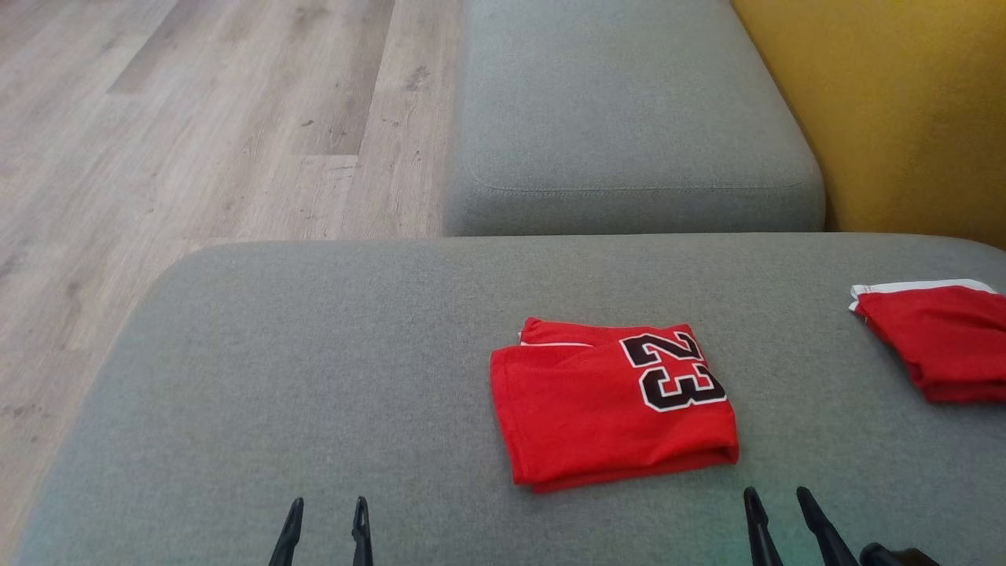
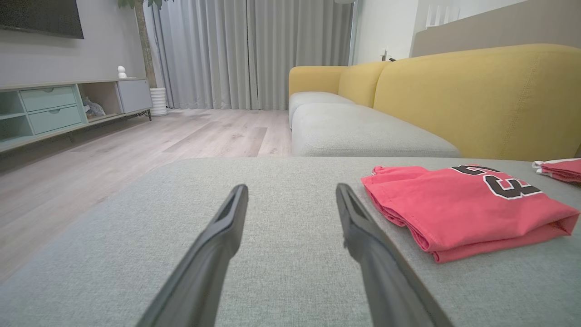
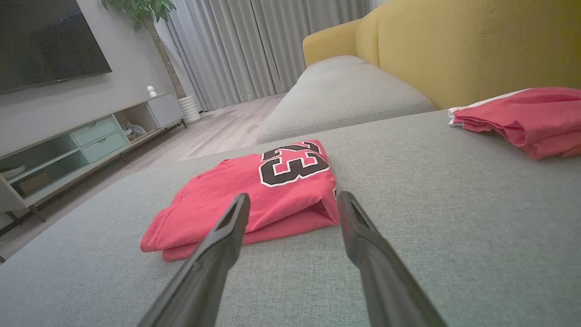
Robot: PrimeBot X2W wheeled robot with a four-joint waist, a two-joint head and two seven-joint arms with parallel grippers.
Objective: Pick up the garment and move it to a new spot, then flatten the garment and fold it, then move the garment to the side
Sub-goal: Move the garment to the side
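Head view puts the garment [image 1: 613, 401], a red jersey with a black "23", just right of centre in the frame. It lies on the grey sofa seat [image 1: 314, 354] as a neat, squarish, layered packet. Your left tool [image 1: 329, 501] sits at the lower left with its fingers apart and nothing between them, well clear of the cloth. Your right tool [image 1: 776, 491] sits at the lower right, also spread and empty, just below the jersey's near right corner and not touching it. A second red garment [image 1: 943, 338] with white trim lies at the right edge of the frame, well apart from the first.

Judging by the tidy packet, the folding looks done and only the move to the side is left.

Expect light, limp, thin knit with no stiffness at all. Lifted by one layer, it will likely peel open and lose the fold. The textured seat fabric should hold it in place somewhat, so dragging may rumple the bottom layer.

The right wrist view shows the near edge as a thick stack with a small open mouth at the corner between its fingers. Take hold there, pinching through every layer. Ideally take the two near corners with both tools, so the packet hangs evenly instead of sagging from one point. Nothing here is fragile, so a firm pinch is safe.
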